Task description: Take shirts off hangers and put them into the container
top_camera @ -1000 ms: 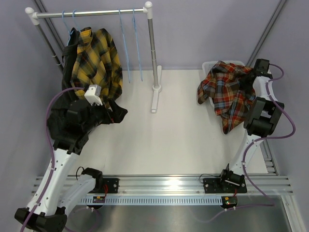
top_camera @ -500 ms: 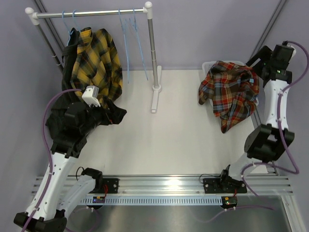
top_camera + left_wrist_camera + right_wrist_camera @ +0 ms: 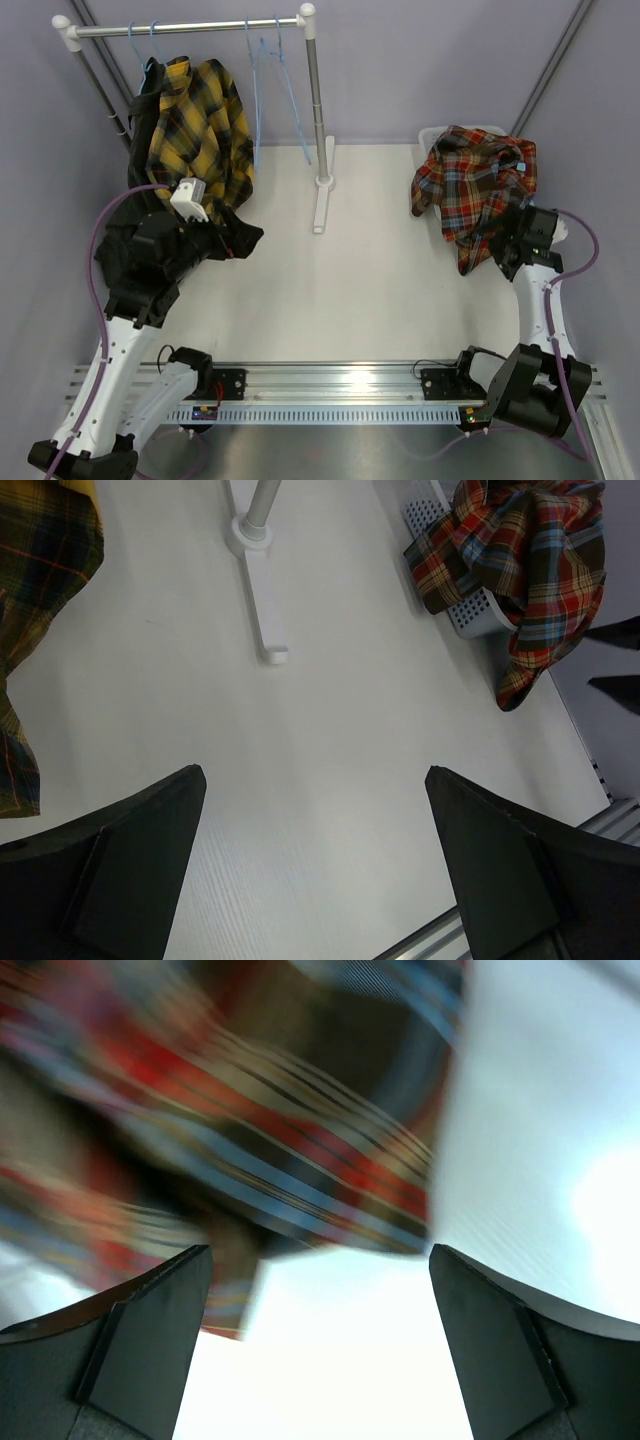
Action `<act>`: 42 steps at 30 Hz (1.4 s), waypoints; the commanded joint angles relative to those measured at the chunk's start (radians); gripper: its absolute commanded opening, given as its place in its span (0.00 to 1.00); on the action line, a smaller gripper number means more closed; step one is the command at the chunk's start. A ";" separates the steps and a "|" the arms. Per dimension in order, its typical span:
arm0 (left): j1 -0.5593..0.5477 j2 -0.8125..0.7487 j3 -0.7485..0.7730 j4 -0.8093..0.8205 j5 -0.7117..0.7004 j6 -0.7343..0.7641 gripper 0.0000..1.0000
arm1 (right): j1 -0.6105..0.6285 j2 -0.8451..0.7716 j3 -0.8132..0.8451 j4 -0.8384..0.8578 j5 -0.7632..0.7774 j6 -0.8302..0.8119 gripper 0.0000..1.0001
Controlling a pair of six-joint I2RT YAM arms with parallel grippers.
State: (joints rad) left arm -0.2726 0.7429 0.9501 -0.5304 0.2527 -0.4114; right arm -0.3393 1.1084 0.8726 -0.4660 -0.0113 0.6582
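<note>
Left arm at lower left, right arm at lower right: white links, bulky black joints, looping purple cables, and black, wedge-shaped pincer fingers.

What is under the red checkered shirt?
The white basket: only its rim and holey wall peek out. The shirt covers its inside, so anything in there is hidden.
</note>
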 commanded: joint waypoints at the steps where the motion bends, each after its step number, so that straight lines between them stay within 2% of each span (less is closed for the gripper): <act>1: -0.011 -0.023 0.015 0.023 0.036 0.008 0.99 | 0.003 -0.062 -0.108 0.044 0.008 0.063 0.99; 6: -0.022 -0.033 0.000 0.023 0.031 0.010 0.99 | 0.003 -0.001 -0.158 0.076 -0.065 0.044 0.99; 10: -0.027 -0.046 -0.017 0.023 0.022 0.014 0.99 | 0.003 0.079 -0.217 0.225 -0.136 0.057 0.99; 14: -0.028 -0.054 -0.027 0.023 0.022 0.016 0.99 | 0.005 0.195 -0.204 0.303 -0.212 0.049 0.98; 17: -0.028 -0.057 -0.030 0.023 0.017 0.017 0.99 | 0.003 0.248 -0.179 0.326 -0.208 0.026 0.95; 20: -0.028 -0.056 -0.028 0.021 0.016 0.019 0.99 | 0.005 0.228 -0.181 0.352 -0.159 -0.003 0.80; 21: -0.028 -0.054 -0.027 0.023 0.016 0.017 0.99 | 0.003 0.219 -0.184 0.357 -0.144 -0.011 0.67; 23: -0.028 -0.050 -0.027 0.023 0.016 0.016 0.99 | 0.005 0.193 -0.179 0.349 -0.087 -0.032 0.51; 24: -0.028 -0.048 -0.027 0.023 0.016 0.014 0.99 | 0.005 0.185 -0.173 0.336 -0.076 -0.045 0.34; 27: -0.028 -0.042 -0.024 0.023 0.019 0.016 0.99 | 0.003 0.140 -0.156 0.320 -0.058 -0.061 0.00; 33: -0.034 -0.027 -0.016 0.023 0.022 0.017 0.99 | 0.011 0.067 -0.066 0.282 -0.085 -0.107 0.00; 38: -0.036 -0.022 -0.013 0.023 0.020 0.019 0.99 | 0.049 0.071 0.176 0.221 -0.119 -0.149 0.00; 41: -0.039 -0.022 -0.016 0.023 0.019 0.020 0.99 | 0.059 0.151 0.334 0.266 -0.163 -0.146 0.00; 42: -0.037 -0.020 -0.014 0.023 0.019 0.019 0.99 | 0.060 0.178 0.432 0.285 -0.174 -0.140 0.00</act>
State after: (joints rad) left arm -0.3038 0.7219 0.9249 -0.5301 0.2569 -0.4099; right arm -0.2913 1.2354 1.1378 -0.2462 -0.1360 0.5419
